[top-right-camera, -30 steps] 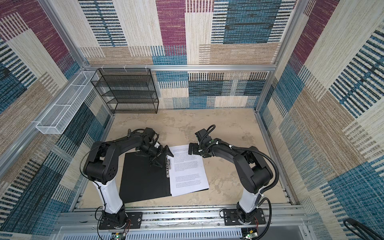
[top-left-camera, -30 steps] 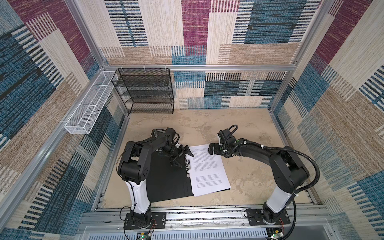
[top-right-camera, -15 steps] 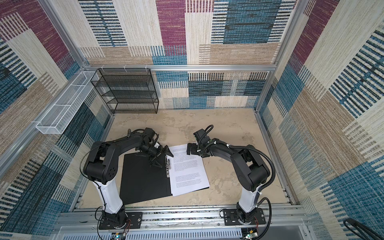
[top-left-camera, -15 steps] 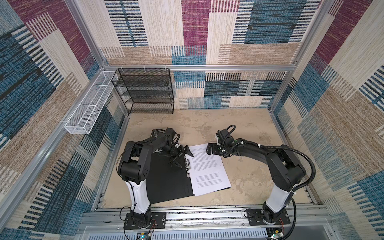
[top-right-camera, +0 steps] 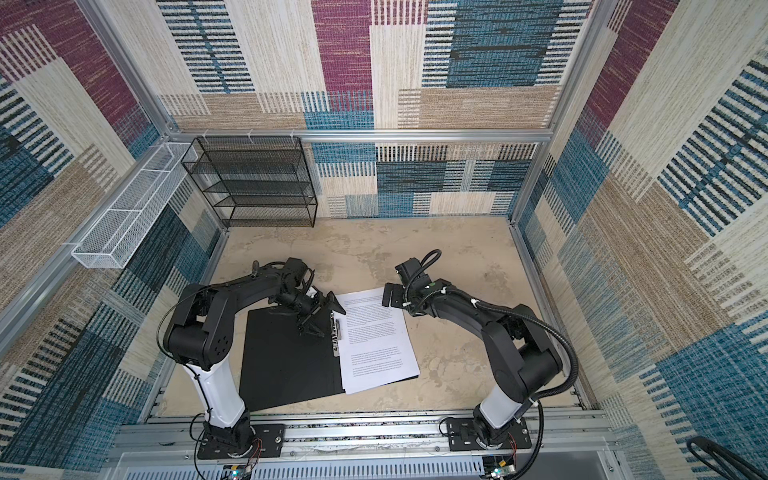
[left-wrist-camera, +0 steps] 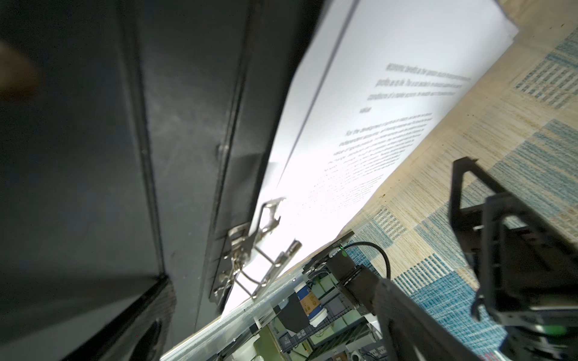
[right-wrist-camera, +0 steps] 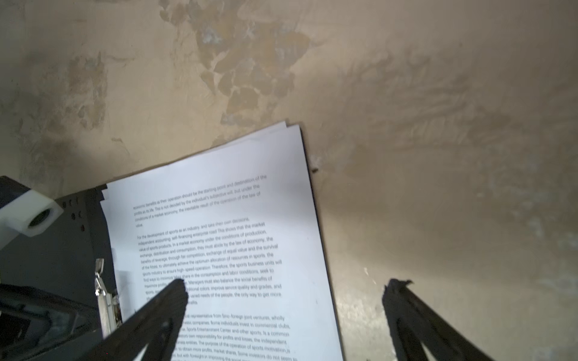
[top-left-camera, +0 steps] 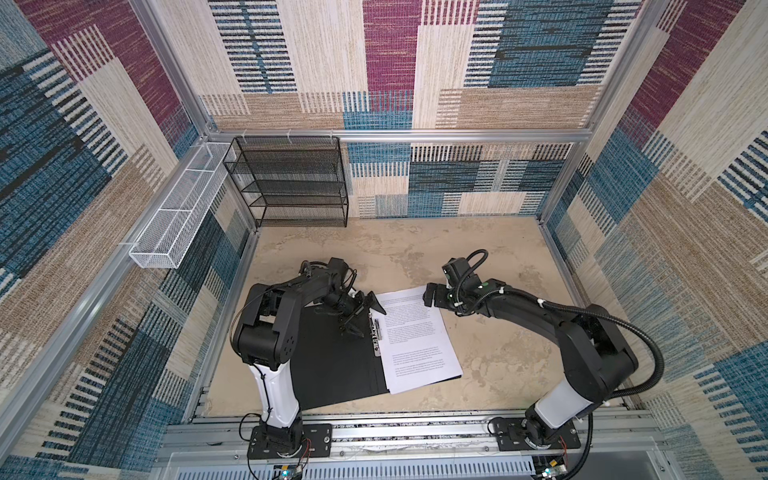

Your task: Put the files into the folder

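Note:
The folder (top-left-camera: 332, 365) (top-right-camera: 286, 365) lies open on the table, black inside up, with a metal spine clip (left-wrist-camera: 250, 250) (right-wrist-camera: 100, 281) down its middle. The files (top-left-camera: 415, 340) (top-right-camera: 374, 340), white sheets of printed text, lie stacked on its right half, their edges slightly fanned (right-wrist-camera: 219, 234). My left gripper (top-left-camera: 365, 316) (top-right-camera: 323, 318) is open, low over the far end of the spine, holding nothing. My right gripper (top-left-camera: 428, 296) (top-right-camera: 388, 295) (right-wrist-camera: 286, 289) is open above the files' far right corner. One of its fingers is over the text and the other over bare table.
A black wire-mesh shelf rack (top-left-camera: 291, 183) stands against the back wall at the left. A white wire basket (top-left-camera: 178, 216) hangs on the left wall. Bare beige table (top-left-camera: 498, 249) stretches behind and right of the folder. Patterned walls enclose the cell.
My right arm has shifted only slightly over the files' far corner. The left arm, folder and sheets look the same.

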Robot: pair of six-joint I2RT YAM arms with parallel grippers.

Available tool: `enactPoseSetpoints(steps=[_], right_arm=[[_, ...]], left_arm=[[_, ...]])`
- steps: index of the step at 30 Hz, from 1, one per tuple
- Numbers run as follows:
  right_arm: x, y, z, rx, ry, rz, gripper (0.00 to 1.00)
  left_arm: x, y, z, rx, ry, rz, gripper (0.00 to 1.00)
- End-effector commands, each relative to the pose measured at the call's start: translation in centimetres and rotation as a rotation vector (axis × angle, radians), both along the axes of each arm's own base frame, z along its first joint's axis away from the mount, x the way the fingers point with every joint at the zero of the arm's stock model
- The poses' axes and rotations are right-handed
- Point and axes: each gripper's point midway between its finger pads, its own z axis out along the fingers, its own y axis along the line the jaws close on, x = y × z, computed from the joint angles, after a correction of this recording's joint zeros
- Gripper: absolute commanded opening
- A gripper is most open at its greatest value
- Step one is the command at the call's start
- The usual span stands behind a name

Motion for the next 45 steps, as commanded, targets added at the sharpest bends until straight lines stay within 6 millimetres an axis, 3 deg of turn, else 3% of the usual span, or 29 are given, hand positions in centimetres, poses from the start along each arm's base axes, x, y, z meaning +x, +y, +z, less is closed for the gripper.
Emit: enactPoseSetpoints(steps=[1, 8, 12, 18, 29, 34, 45], right_arm=[[-3.4, -0.6, -1.1, 0.026, 0.073, -0.010, 0.99], [-10.1, -1.2, -3.3, 0.049, 0.176, -0.001, 1.00], [-12.2, -1.6, -4.0, 0.084, 0.209, -0.010, 1.00], [-14.5, -0.3, -5.1, 0.102, 0.259, 0.020, 1.00], [-14.0, 1.7, -3.3, 0.119, 0.233, 0.029, 1.00], [-13.3, 1.2, -3.2, 0.087, 0.208, 0.009, 1.00], [-9.1, -0.6, -1.7, 0.110, 0.114, -0.024, 1.00]], left_arm=[[1.2, 1.1, -2.0, 0.096, -0.065, -0.002, 1.00], [1.3, 1.2, -2.2, 0.103, -0.056, 0.006, 1.00], [1.1, 1.3, -2.4, 0.110, -0.053, 0.006, 1.00], [1.0, 1.5, -2.7, 0.120, -0.047, 0.009, 1.00], [0.9, 1.5, -2.9, 0.121, -0.038, 0.016, 1.00], [1.1, 1.2, -2.4, 0.104, -0.050, 0.014, 0.99], [2.1, -0.1, -2.0, 0.076, -0.047, 0.039, 0.99]])
